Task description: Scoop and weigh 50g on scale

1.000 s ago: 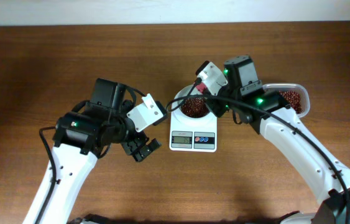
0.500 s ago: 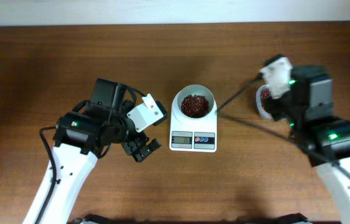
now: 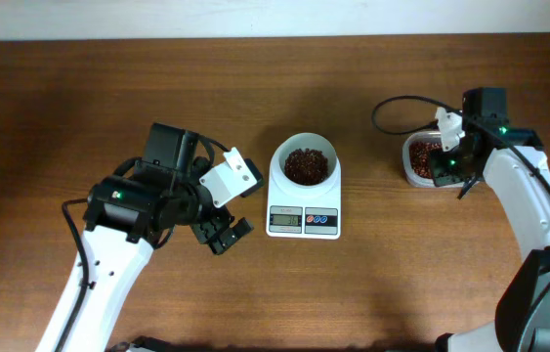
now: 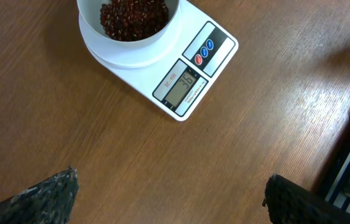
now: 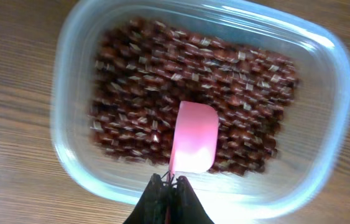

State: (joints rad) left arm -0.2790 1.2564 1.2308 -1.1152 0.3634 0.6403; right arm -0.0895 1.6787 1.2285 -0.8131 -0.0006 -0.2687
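The right pincer (image 5: 168,186), clamped on the pink scoop (image 5: 194,137), has swung back from the scale (image 3: 303,217) to the tub (image 5: 63,137) of beans (image 5: 131,81), so another load looks needed. The bowl (image 3: 306,140) already holds some. The arm points its wrist down. The left pincer (image 3: 224,235) hovers wide open beside the scale.

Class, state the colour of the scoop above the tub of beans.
Pink. The scoop shows best in the right wrist view.
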